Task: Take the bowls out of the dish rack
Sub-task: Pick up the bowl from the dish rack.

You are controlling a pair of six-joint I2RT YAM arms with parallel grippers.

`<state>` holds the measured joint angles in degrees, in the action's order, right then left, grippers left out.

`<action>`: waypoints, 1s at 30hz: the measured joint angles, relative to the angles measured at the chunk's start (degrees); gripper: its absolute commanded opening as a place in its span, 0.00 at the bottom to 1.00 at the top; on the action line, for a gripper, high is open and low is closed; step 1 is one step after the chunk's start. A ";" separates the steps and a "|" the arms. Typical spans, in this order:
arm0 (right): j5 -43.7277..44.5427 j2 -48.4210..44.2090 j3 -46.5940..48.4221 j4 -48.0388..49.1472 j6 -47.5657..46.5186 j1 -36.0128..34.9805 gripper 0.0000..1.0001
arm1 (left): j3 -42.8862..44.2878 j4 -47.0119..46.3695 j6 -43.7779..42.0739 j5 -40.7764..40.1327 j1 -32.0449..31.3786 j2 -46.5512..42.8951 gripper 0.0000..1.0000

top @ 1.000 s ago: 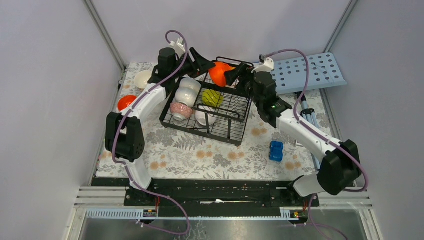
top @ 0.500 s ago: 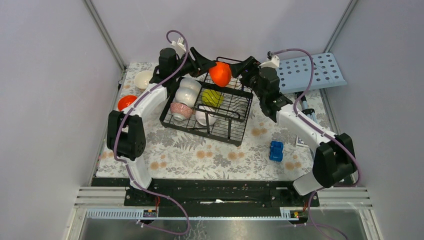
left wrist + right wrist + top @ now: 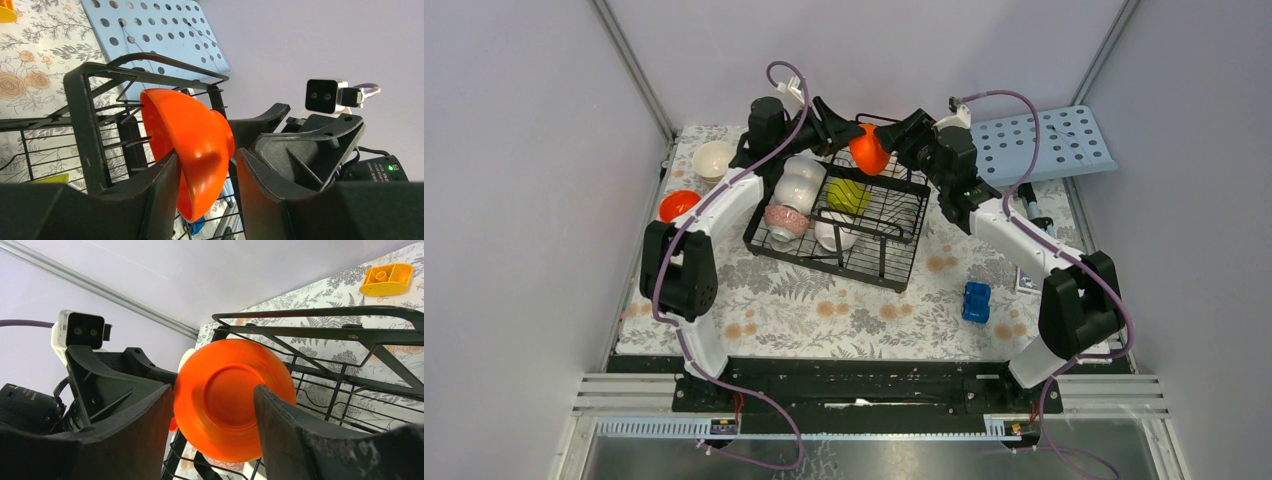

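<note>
Above the black wire dish rack (image 3: 886, 216), right fingers (image 3: 300, 440) grasp a glossy orange bowl (image 3: 867, 150), left fingers' (image 3: 159, 196) grip unclear; two bowls (image 3: 678, 204) unloaded, several remain.

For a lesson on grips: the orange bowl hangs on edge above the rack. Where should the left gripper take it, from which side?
Probably the rim of the orange bowl, the left gripper coming opposite the right gripper: the bowl stands on edge, so one finger fits inside, one outside.

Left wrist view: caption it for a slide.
Orange bowl on edge between the left tool's fingers, right tool close behind, dish rack alongside.
</note>
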<state>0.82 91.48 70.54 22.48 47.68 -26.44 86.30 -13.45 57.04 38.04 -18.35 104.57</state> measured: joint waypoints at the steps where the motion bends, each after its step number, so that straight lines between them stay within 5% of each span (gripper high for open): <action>1: -0.31 0.20 0.00 -0.04 0.15 -0.02 0.65 | 0.00 -0.02 0.02 0.11 -0.07 0.00 0.47; 20: -2.23 0.39 -2.01 1.84 1.86 0.24 0.59 | -0.02 -1.27 0.72 1.22 -2.03 0.00 0.26; 30: -3.08 -0.79 -3.02 2.58 2.05 0.63 0.64 | -0.63 -3.76 2.78 2.27 -2.78 0.00 0.02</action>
<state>-2.26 90.70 67.53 25.06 49.74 -25.80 85.67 -17.21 59.81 40.32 -21.12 104.57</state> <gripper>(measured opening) 0.596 0.180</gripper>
